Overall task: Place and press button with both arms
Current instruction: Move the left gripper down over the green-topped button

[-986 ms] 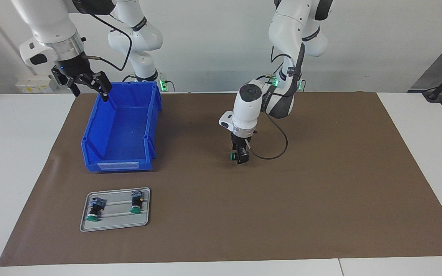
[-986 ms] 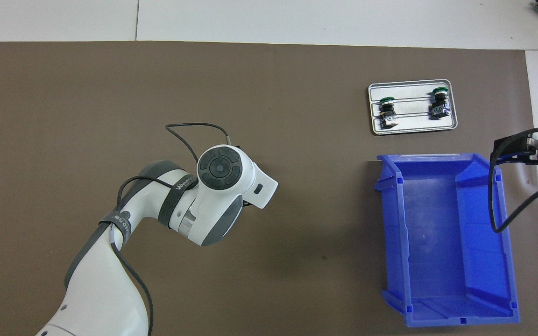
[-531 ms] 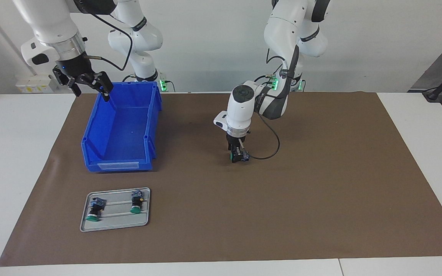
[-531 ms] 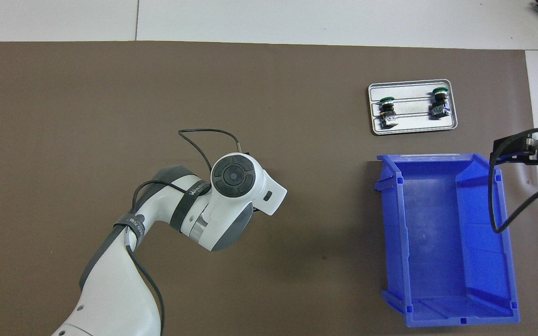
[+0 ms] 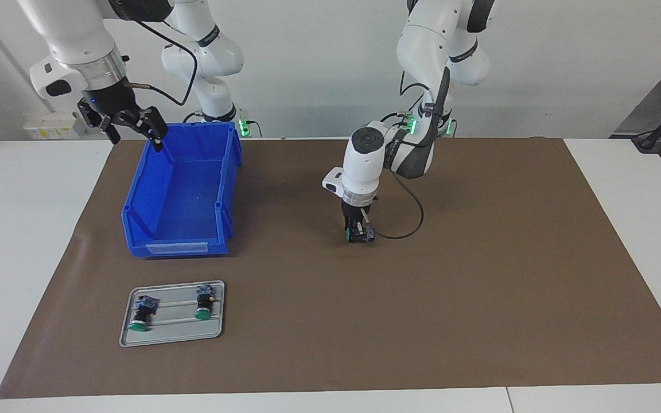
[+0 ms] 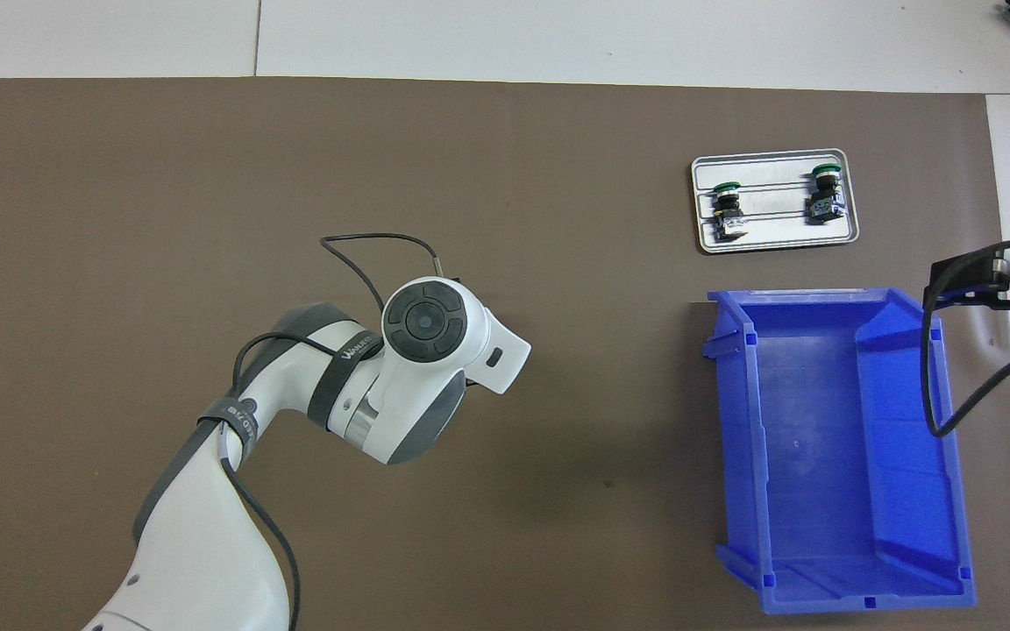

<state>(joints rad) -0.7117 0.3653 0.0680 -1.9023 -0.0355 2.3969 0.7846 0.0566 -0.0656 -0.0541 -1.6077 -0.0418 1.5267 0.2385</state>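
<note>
My left gripper [image 5: 358, 233] hangs low over the middle of the brown mat [image 5: 479, 287], shut on the button [image 5: 349, 234]. The button lies sideways between the fingers, with its green cap toward the right arm's end and its grey-blue base toward the left arm's end. It is just above the mat or touching it; I cannot tell which. In the overhead view the left arm's wrist [image 6: 424, 320] hides the gripper and the button. My right gripper [image 5: 129, 124] waits open and empty over the blue bin's end nearest the tray, and it also shows in the overhead view [image 6: 992, 282].
A blue open bin [image 5: 175, 248] stands empty at the right arm's end [image 6: 737, 438]. Farther from the robots, a grey tray [image 5: 172, 337] holds two other green-capped buttons [image 5: 139, 316] [image 5: 203, 306]; the tray also shows from overhead [image 6: 775, 242].
The left gripper shifted a little toward the right arm's end, then back, and closed on the button, staying low over the mat. The right arm has hardly moved.
</note>
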